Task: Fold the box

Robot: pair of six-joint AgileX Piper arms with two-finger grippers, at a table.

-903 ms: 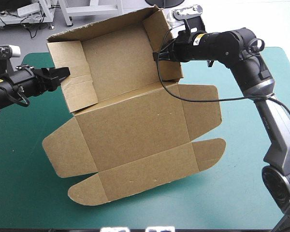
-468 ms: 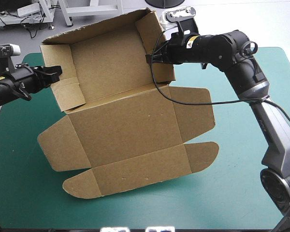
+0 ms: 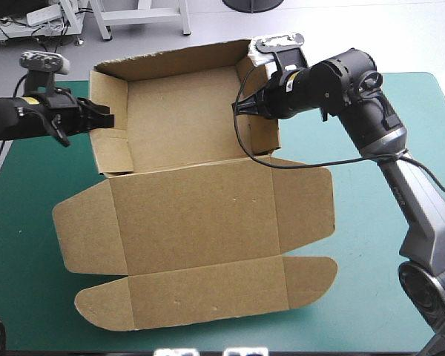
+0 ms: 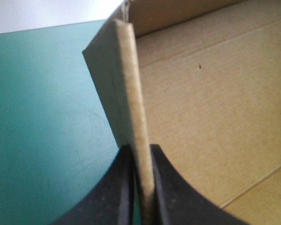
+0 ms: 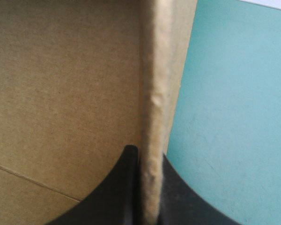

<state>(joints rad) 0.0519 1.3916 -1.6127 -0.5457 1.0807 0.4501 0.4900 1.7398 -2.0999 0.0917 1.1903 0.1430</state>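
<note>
Box held tilted above counter as open tray, lid hanging open; left pincer and right pincer clamping opposite side walls, holding them upright.

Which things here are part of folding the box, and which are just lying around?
Part of the job:
- box, walls raised, lid open toward the near edge
- left pincer, shut on the box's left side wall
- right pincer, shut on its right side wall

Just there:
- cover, teal-green, under the box
</note>
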